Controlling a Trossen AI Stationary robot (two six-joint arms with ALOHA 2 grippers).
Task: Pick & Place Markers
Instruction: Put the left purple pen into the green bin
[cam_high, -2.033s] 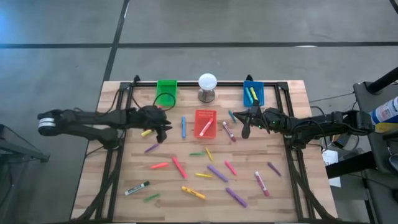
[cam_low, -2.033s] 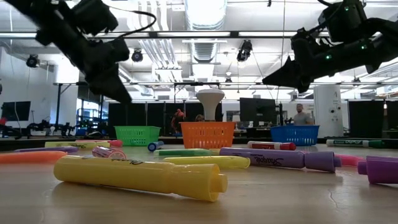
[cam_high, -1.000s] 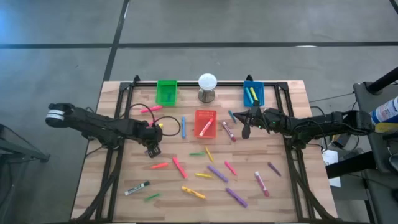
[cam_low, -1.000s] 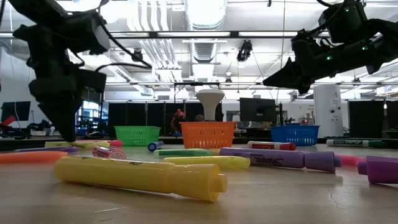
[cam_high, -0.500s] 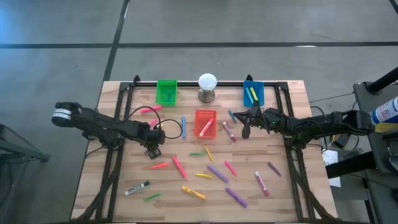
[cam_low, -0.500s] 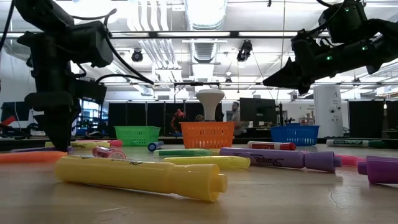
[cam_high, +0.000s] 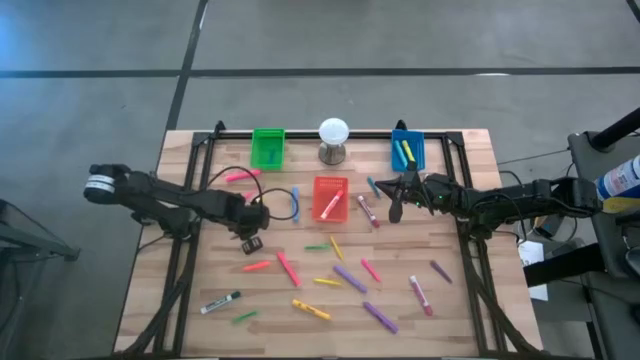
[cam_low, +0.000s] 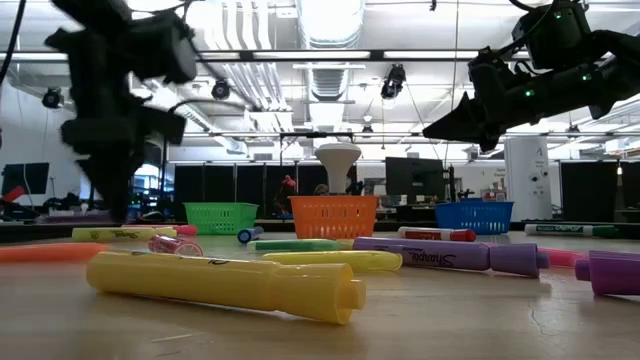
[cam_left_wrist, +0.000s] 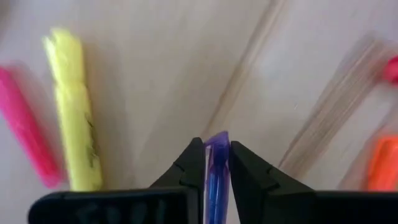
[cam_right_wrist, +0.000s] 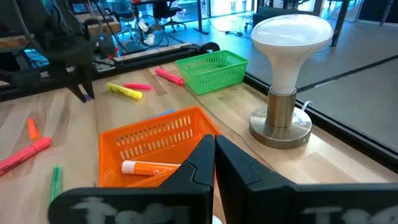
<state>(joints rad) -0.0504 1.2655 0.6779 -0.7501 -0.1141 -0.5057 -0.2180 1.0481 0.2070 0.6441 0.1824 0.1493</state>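
Observation:
My left gripper (cam_high: 251, 243) (cam_left_wrist: 216, 143) is shut on a purple marker (cam_left_wrist: 216, 163) over the table's left middle, pointing steeply down. In the low view the gripper (cam_low: 112, 205) hangs above the tabletop. A yellow marker (cam_left_wrist: 74, 143) and a pink one (cam_left_wrist: 25, 140) lie flat on the wood below it. Several more markers lie scattered across the table (cam_high: 300, 300). My right gripper (cam_high: 393, 212) (cam_right_wrist: 214, 146) is shut on nothing and hovers just right of the red bin (cam_high: 330, 197). My left gripper pinches the purple marker close to one end (cam_left_wrist: 216, 142) between its two fingers (cam_left_wrist: 191, 165). The fingers come from above, pointing steeply down, and lie across the marker. The marker is lifted clear of the table.
A green bin (cam_high: 267, 147), a white ball on a grey stand (cam_high: 333, 138) and a blue bin (cam_high: 407, 150) with markers inside stand along the far edge. The red bin holds a marker. A black frame rail (cam_high: 183, 270) runs along each side of the table.
My left gripper went down onto the purple marker lying on the table, then rose with the marker between its fingers. The marker is now lifted clear of the wood. My right arm has kept still.

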